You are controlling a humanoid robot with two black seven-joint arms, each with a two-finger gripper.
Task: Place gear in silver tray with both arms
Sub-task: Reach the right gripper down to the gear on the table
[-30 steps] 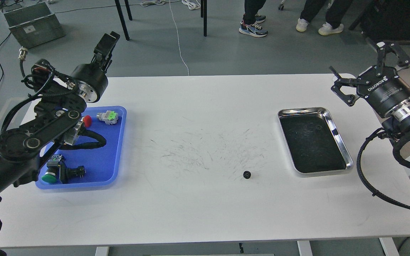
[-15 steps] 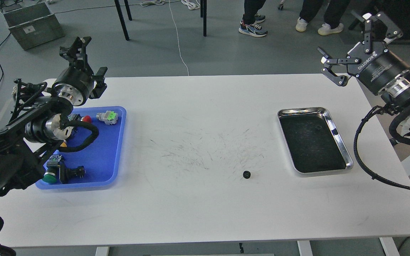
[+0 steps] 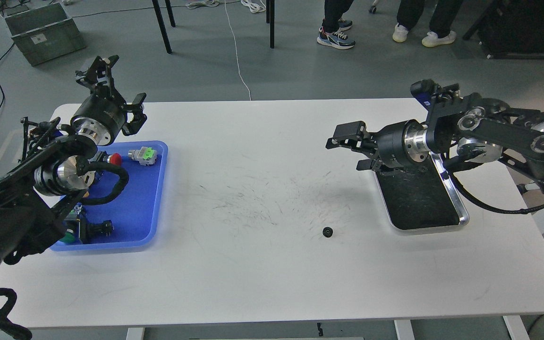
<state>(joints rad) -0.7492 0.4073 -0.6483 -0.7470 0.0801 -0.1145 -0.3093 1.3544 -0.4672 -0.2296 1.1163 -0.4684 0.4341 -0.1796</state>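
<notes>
A small black gear (image 3: 327, 232) lies on the white table, front of centre, left of the silver tray (image 3: 430, 230). The tray's dark bottom shows; my right arm covers its far end. My right gripper (image 3: 349, 148) points left above the table, just beyond the tray's far left corner, with its jaws open and empty. It is well behind the gear. My left gripper (image 3: 117, 89) is raised over the table's far left corner, behind the blue tray, open and empty.
A blue plastic tray (image 3: 151, 198) at the left holds several small parts, among them a green-and-grey piece (image 3: 143, 155) and a red button (image 3: 115, 159). My left arm overhangs it. People's feet and table legs stand beyond the far edge.
My right arm has swung down and left from the far right, and its gripper now points left over the tray's far end. My left gripper turned and shifted slightly. The gear has not moved.
</notes>
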